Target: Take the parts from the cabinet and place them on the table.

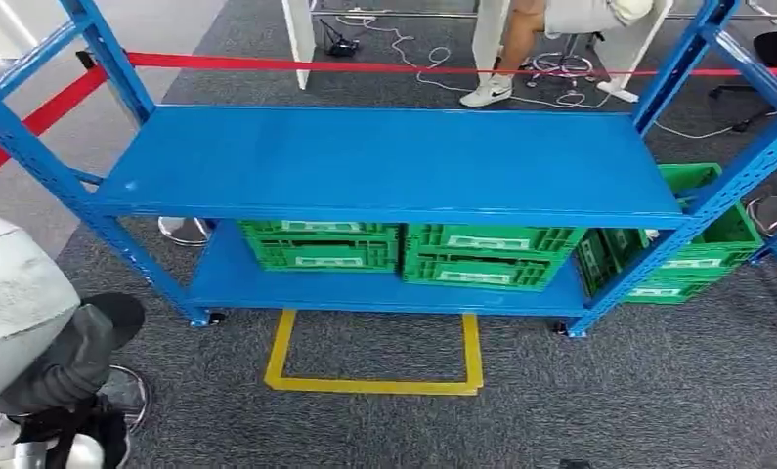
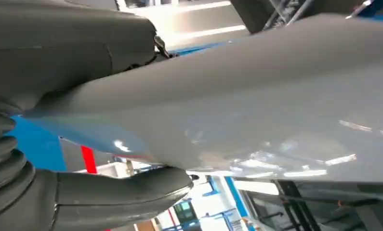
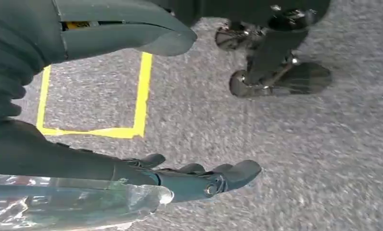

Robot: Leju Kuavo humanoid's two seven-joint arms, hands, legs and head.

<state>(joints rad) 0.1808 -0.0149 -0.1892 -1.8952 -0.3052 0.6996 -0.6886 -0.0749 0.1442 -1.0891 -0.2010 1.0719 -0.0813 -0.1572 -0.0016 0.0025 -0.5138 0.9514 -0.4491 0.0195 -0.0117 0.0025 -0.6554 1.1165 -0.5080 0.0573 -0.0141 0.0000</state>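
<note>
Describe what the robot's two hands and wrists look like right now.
Each wrist has a dark grey ribbed cover leading into a thick grey thumb. The left hand is smooth matte grey. The right hand has darker fingers with rounded tips, and a yellow marking near the thumb base.

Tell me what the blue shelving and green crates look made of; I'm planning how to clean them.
Blue shelving: likely painted metal, smooth with a slight sheen, uprights with rows of holes. Green crates: probably moulded plastic, matte, slotted walls with white labels.

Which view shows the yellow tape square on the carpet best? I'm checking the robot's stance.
The head view: the yellow tape square shows almost whole before the blue shelf. The right wrist view catches two corners; the left wrist view none.
</note>
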